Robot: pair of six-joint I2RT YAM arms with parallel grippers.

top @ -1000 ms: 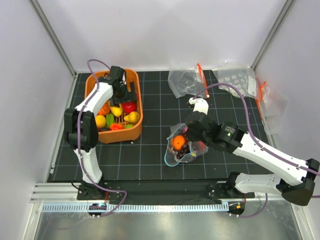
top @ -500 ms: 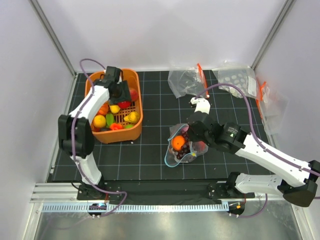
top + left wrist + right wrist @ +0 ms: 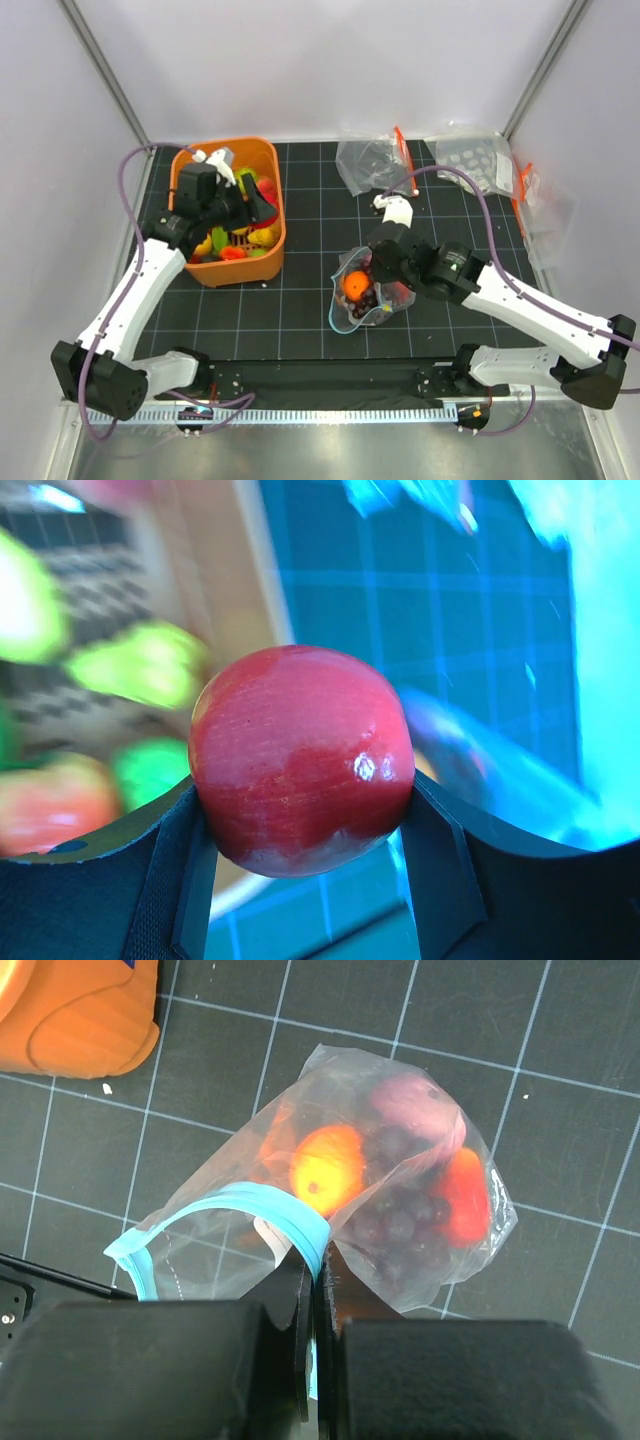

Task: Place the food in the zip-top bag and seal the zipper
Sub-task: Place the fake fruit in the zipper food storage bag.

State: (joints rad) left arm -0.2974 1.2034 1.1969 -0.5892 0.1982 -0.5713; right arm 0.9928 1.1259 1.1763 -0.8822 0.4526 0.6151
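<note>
A glossy red apple is clamped between the two dark fingers of my left gripper, which hangs over the right side of the orange basket of toy food. The zip-top bag lies on the black mat right of centre. Inside it are an orange fruit, dark grapes and a red piece. My right gripper is shut on the light-blue zipper, holding the mouth up in a loop. From above, the bag sits just under that gripper.
Several yellow, green and red pieces remain in the basket. Two clear bags with orange-red strips lie at the back right. White walls and metal posts enclose the mat.
The left gripper closed on the red apple in the basket and lifted it toward the basket's right side as the arm swung around. The right arm and bag held still.
</note>
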